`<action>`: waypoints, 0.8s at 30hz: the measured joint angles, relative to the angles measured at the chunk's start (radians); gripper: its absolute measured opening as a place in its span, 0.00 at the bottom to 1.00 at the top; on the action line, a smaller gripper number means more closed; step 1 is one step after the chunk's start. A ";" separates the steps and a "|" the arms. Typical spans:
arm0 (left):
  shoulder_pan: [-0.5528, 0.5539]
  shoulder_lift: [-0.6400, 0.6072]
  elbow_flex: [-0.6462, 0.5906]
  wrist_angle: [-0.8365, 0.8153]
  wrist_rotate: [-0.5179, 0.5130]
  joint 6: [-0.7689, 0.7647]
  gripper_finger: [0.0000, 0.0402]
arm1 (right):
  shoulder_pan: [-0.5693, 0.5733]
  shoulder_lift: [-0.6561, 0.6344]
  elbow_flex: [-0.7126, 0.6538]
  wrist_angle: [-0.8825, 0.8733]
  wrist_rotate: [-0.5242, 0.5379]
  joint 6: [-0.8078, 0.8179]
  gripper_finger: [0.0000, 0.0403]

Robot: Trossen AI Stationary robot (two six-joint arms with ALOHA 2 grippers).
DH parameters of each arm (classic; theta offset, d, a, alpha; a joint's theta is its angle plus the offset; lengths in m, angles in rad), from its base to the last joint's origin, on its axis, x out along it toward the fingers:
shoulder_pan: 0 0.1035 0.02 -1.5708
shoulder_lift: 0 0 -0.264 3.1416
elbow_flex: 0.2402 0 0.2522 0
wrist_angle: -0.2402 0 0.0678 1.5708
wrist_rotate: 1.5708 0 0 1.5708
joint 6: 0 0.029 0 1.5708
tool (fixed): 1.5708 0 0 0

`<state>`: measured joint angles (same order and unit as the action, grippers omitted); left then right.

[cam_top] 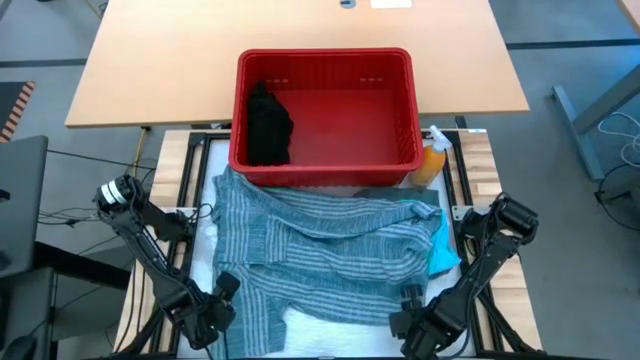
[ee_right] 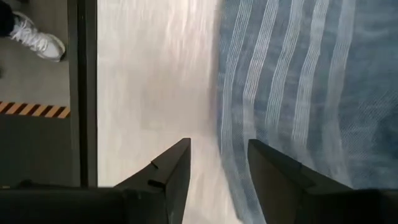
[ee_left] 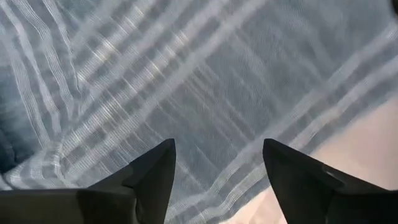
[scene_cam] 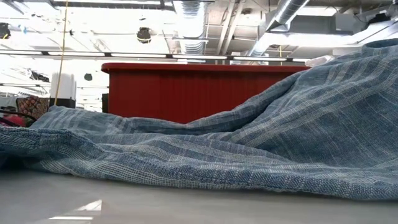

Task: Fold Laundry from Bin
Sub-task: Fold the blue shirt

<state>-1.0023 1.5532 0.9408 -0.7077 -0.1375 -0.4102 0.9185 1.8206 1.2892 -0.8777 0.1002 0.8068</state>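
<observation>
The blue-grey striped cloth (cam_top: 320,255) is being seen spread out on the white table (cam_top: 340,330), in the middle of the high view. It is lying just below the red bin (cam_top: 325,105), and its top edge is touching the bin's near wall. In the low view the striped cloth (scene_cam: 249,143) is being seen lying in soft folds, rising higher toward 3 o'clock, with the bin (scene_cam: 186,90) standing behind it.

A black garment (cam_top: 268,125) is being kept inside the bin, against the wall at 9 o'clock. A bright teal garment (cam_top: 443,250) is being partly covered by the striped cloth at its 3 o'clock edge.

The left end effector (cam_top: 215,305) is being held at about 7 o'clock of the cloth, right over the cloth's lower corner. In the left wrist view its fingers (ee_left: 155,177) are being held wide apart, with nothing between them, and the striped cloth (ee_left: 186,81) is lying below.

The right end effector (cam_top: 412,315) is being held at about 5 o'clock of the cloth, by its lower edge. In the right wrist view its fingers (ee_right: 177,168) are being held apart too, not so wide, and nothing is being gripped. The edge of the cloth (ee_right: 298,93) is lying just beside them on the table (ee_right: 155,81).

An orange spray bottle (cam_top: 432,160) is standing just outside the bin at its 4 o'clock corner. A shoe (ee_right: 34,37) is being seen on the floor beyond the table.
</observation>
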 joint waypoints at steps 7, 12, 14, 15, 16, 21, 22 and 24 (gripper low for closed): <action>-0.070 0.001 -0.095 0.030 0.048 -0.022 0.58 | -0.007 0.000 -0.006 0.050 0.047 -0.026 0.45; -0.101 -0.004 -0.177 0.134 -0.031 -0.037 0.58 | 0.005 0.000 -0.086 0.136 0.124 0.021 0.43; -0.101 -0.008 -0.203 0.167 -0.028 -0.039 0.58 | 0.005 0.001 -0.124 0.155 0.123 0.068 0.42; -0.100 -0.008 -0.211 0.176 -0.024 -0.040 0.58 | 0.004 0.000 -0.142 0.176 0.122 0.085 0.41; -0.100 -0.009 -0.219 0.181 -0.023 -0.039 0.58 | 0.004 0.000 -0.158 0.193 0.118 0.096 0.40; -0.101 -0.010 -0.232 0.179 -0.028 -0.039 0.46 | 0.009 -0.002 -0.207 0.231 0.125 0.113 0.33; -0.101 -0.009 -0.232 0.181 -0.032 -0.042 0.42 | 0.009 -0.003 -0.212 0.235 0.125 0.113 0.32; -0.099 -0.007 -0.233 0.189 -0.033 -0.059 0.33 | 0.009 -0.005 -0.220 0.244 0.127 0.112 0.28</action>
<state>-1.1015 1.5458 0.7077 -0.5186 -0.1707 -0.4693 0.9279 1.8160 1.0690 -0.6333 0.2267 0.9189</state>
